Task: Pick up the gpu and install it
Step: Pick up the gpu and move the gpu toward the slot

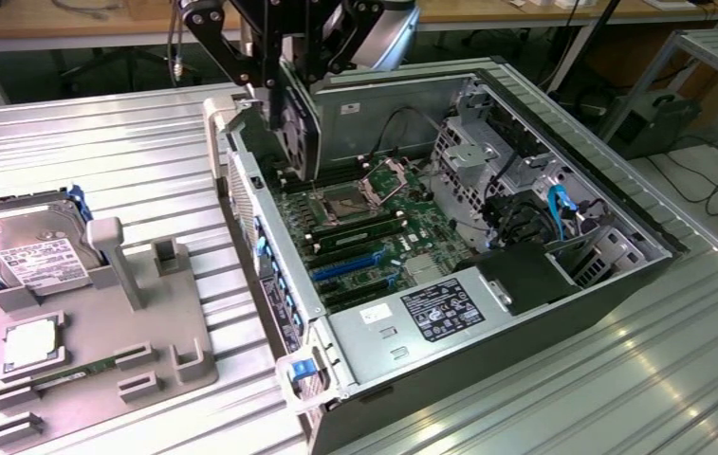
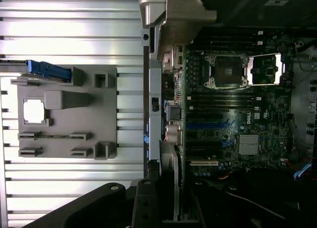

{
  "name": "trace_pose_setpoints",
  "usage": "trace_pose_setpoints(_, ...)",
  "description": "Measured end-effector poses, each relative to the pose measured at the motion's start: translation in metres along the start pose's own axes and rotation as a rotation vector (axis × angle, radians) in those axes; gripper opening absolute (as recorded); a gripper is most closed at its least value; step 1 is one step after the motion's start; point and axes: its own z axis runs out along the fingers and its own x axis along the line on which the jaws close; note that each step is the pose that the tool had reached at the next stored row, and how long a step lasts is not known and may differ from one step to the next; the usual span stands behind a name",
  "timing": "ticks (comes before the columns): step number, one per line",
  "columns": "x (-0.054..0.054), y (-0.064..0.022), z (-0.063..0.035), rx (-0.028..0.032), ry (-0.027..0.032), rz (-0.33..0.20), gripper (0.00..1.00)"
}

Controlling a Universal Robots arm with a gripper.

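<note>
The gpu [image 1: 295, 142] hangs on edge over the rear part of the open computer case [image 1: 612, 284], just above the motherboard [image 1: 372, 237]. It is a dark flat card held upright. My gripper [image 1: 290, 100] comes down from above and is shut on its upper edge. In the wrist view the gpu [image 2: 174, 159] runs edge-on away from my fingers [image 2: 148, 203], and its pale metal bracket [image 2: 176, 18] sits at the far end by the case's rear wall. The blue expansion slots [image 1: 343, 266] lie below and nearer the case front; the card is apart from them.
A grey parts holder [image 1: 93, 351] lies on the ribbed metal table at the exterior view's left, carrying a silver hard drive [image 1: 24, 251], a processor [image 1: 29, 346] and a slim green memory stick [image 1: 74, 373]. Inside the case are the power supply [image 1: 441, 313], drive cages [image 1: 472, 161] and cables.
</note>
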Motion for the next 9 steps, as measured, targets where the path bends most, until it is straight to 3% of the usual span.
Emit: trace_pose_setpoints(9, -0.0072, 0.0000, 0.0002, 0.0000, 0.0000, 0.000, 0.28)
